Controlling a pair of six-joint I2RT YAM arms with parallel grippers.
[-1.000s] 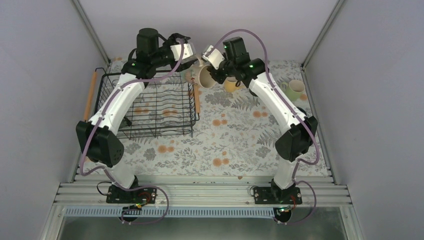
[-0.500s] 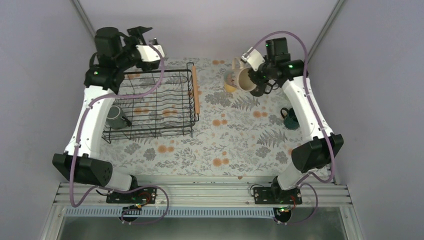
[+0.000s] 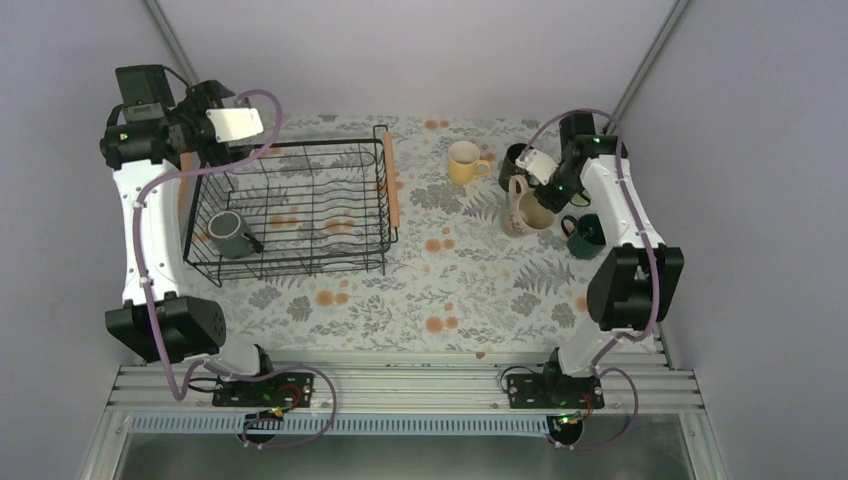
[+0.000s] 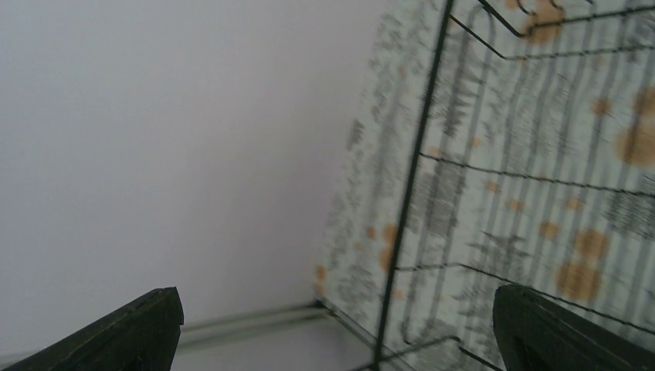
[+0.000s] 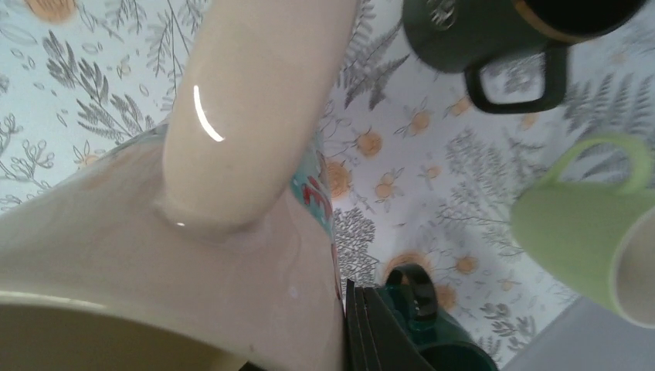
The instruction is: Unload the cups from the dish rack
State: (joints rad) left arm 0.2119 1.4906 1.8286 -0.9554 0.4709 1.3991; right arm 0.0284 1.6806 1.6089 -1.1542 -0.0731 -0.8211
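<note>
Glossy cream mug (image 3: 528, 208) in tight right claw (image 3: 540, 188); left claw (image 4: 332, 328) wide apart, empty

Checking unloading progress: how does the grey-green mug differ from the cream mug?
The grey-green mug sits inside the dish rack; the cream mug is outside it, off to the right. The grey-green mug is untouched; the cream mug is tilted in the right hand's grip. The grey-green mug looks plain; the cream mug carries a pattern. Both are small handled mugs.
</note>
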